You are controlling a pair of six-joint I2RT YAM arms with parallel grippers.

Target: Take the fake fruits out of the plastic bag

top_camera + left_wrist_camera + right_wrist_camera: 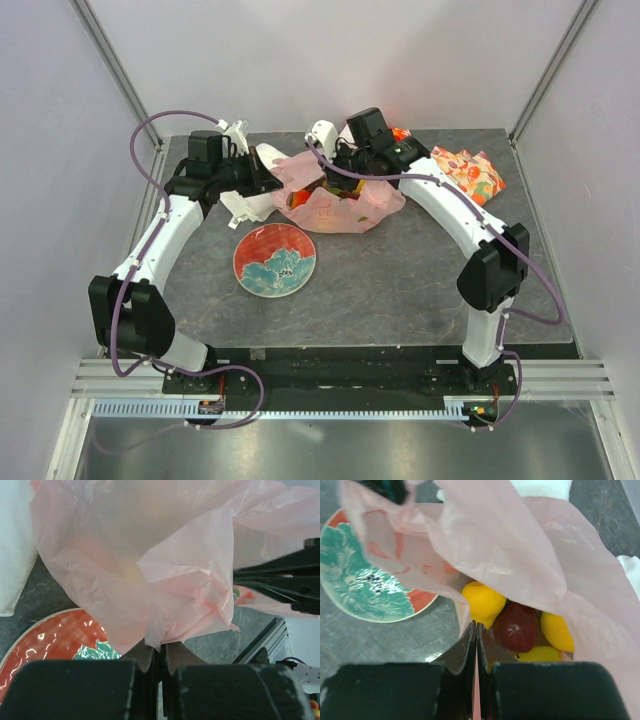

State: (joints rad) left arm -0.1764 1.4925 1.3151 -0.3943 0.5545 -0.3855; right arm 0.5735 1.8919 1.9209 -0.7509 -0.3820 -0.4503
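Grey surface [400, 285], upper centre: both jaws pinched shut on plastic bag [345, 207] film, apparently opening its mouth; next, free one for fake fruits [519, 628].

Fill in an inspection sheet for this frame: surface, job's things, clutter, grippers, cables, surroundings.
Surface: dark grey tabletop; no spills seen.
Job's things: pale pink plastic bag at back centre, crumpled; fake fruits inside it, yellow pieces and a dark red one showing in the right wrist view.
Clutter: red plate with teal flower in front of the bag; orange-patterned cloth back right; white cloth back left.
Grippers: left gripper shut on the bag's film; right gripper shut on its rim.
Cables: purple cables looped along both arms.
Surroundings: pale walls, aluminium posts; nothing else seen.
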